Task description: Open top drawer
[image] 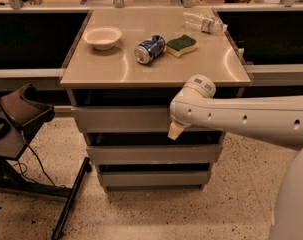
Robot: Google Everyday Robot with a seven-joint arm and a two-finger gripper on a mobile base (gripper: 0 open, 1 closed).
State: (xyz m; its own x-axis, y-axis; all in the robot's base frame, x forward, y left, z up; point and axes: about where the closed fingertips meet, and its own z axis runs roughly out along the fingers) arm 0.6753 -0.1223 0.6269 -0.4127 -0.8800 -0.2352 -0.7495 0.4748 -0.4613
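Top drawer (121, 119) and gripper (175, 130), frame centre.
The gripper is placed at the drawer's lower edge; open or closed cannot be told.

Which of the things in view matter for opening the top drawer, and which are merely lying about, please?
Belonging to the job: top drawer; gripper, at the drawer front's lower edge, right of centre.
Lying about, on the countertop: bowl, soda can, sponge, plastic bottle.

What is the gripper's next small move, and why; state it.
Probably close on the drawer's edge: the gripper sits at the lower front edge of the top drawer, right of centre, and no drawer interior shows yet.
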